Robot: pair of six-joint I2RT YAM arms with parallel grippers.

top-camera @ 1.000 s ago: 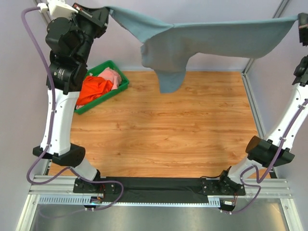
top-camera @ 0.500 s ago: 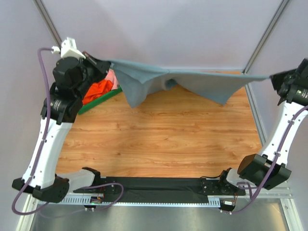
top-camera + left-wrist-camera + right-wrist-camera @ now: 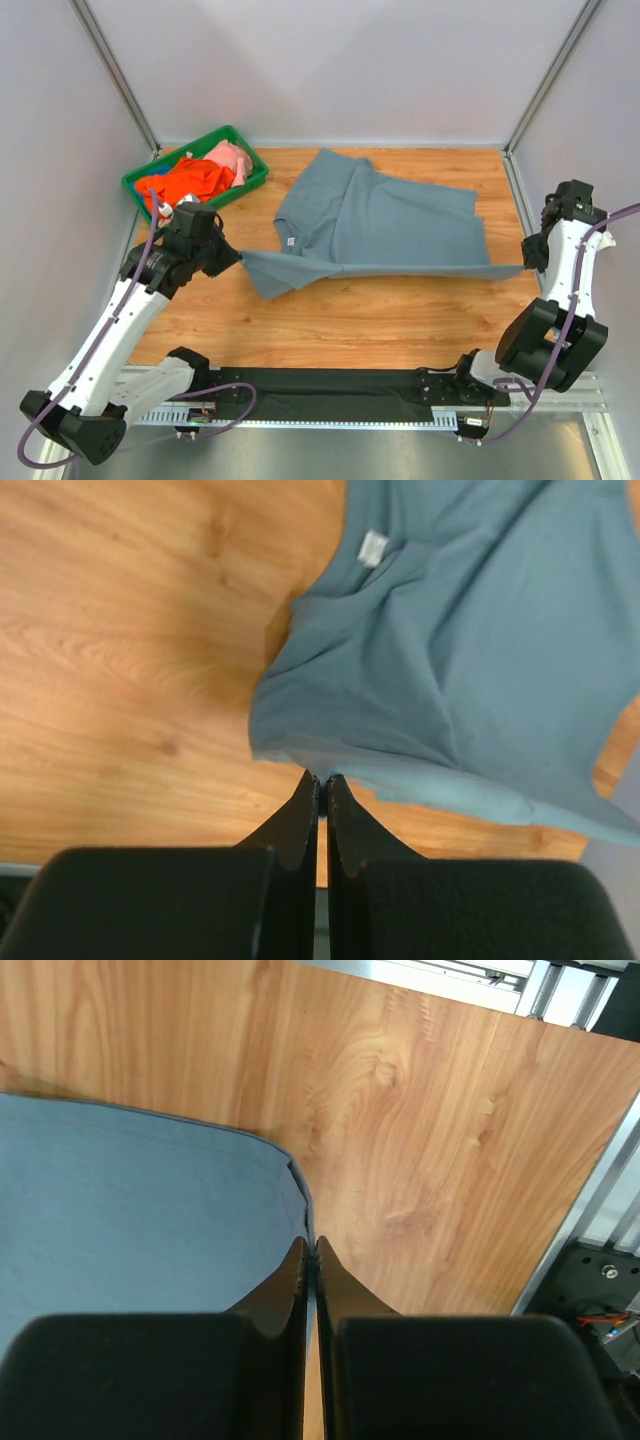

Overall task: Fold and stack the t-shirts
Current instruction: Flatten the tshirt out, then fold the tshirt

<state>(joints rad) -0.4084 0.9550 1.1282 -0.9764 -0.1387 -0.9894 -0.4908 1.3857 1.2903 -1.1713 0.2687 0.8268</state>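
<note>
- Grey-blue t-shirt (image 3: 385, 220) lay spread across table (image 3: 350, 310), centre to far side, neck label (image 3: 372, 548) facing up.
- L claw (image 3: 322, 780) pressed together, pinching shirt's near-left edge.
- R claw (image 3: 310, 1245) pressed together, pinching near-right corner.
- Orange tee (image 3: 190, 180) & pink tee (image 3: 232, 158) bunched in green bin (image 3: 252, 152), far left.

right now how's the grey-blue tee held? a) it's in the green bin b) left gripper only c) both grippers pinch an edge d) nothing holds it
c: the left gripper and right gripper are each shut on an edge of the grey-blue tee, spread over the table.
</note>
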